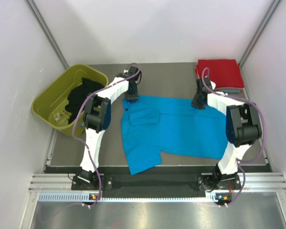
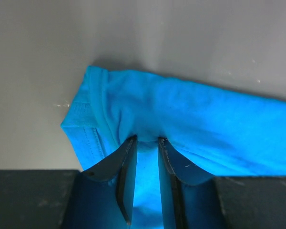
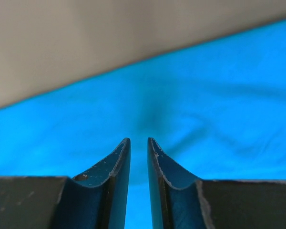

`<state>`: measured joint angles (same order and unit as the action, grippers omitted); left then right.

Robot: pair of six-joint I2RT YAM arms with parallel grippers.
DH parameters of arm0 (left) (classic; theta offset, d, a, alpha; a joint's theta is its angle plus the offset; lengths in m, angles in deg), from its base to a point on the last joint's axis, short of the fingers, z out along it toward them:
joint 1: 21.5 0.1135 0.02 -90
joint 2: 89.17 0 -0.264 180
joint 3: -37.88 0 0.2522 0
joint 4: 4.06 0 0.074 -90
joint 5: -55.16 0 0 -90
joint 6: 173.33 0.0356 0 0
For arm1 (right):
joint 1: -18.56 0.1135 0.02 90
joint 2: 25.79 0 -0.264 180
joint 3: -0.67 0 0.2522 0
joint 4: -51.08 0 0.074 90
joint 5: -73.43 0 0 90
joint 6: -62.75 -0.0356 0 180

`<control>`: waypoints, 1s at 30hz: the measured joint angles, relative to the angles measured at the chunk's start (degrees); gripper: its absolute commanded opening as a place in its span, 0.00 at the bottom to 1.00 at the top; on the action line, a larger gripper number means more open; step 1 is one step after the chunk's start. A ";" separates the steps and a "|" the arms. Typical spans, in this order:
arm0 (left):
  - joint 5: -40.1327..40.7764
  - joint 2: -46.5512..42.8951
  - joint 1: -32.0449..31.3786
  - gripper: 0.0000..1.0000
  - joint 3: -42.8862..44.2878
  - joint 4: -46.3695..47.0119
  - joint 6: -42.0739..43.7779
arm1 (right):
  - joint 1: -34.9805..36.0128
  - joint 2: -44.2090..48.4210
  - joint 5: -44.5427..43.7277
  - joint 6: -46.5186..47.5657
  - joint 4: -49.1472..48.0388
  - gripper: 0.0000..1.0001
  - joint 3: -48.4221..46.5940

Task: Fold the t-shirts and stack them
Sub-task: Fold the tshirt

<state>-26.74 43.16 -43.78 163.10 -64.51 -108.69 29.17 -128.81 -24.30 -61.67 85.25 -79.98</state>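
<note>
The turquoise t-shirt lies spread on the table, one sleeve folded in at the left. My left gripper is at its far left corner and my right gripper is at its far edge. In the left wrist view the gripper is nearly closed around a puckered fold of the shirt near a sleeve hem. In the right wrist view the gripper is nearly closed just over the shirt, with wrinkles near its tips. A folded red t-shirt lies on a grey-blue one at the far right. A black t-shirt sits in the tub.
The olive-green tub stands at the far left of the table. White walls close in both sides and the back. A metal rail with the arm bases runs along the near edge.
</note>
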 measured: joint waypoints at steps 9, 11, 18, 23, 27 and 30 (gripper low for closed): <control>2.05 0.96 0.50 0.29 0.87 -0.07 -3.26 | -2.89 -8.81 -1.53 1.90 1.20 0.21 -8.07; 2.14 0.96 0.50 0.29 0.87 0.04 -3.43 | -3.28 -10.19 -1.44 2.16 1.29 0.21 -9.99; 3.15 2.97 0.72 0.29 4.07 -0.04 -3.41 | -4.17 -14.38 -1.20 3.48 1.75 0.21 -15.87; 3.63 5.68 1.31 0.31 8.74 -0.07 -2.95 | -4.24 -16.33 -1.05 5.03 2.10 0.21 -18.84; 3.58 7.19 1.86 0.31 11.52 0.00 -2.75 | -4.31 -17.81 -0.59 6.43 2.54 0.21 -21.33; 3.21 6.97 2.10 0.33 11.47 -0.04 -2.43 | -4.31 -18.03 -0.02 7.21 2.99 0.22 -21.84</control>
<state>-23.52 50.13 -41.69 174.58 -64.56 -111.12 24.87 -146.84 -24.32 -54.45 88.24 -101.82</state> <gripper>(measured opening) 0.317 0.211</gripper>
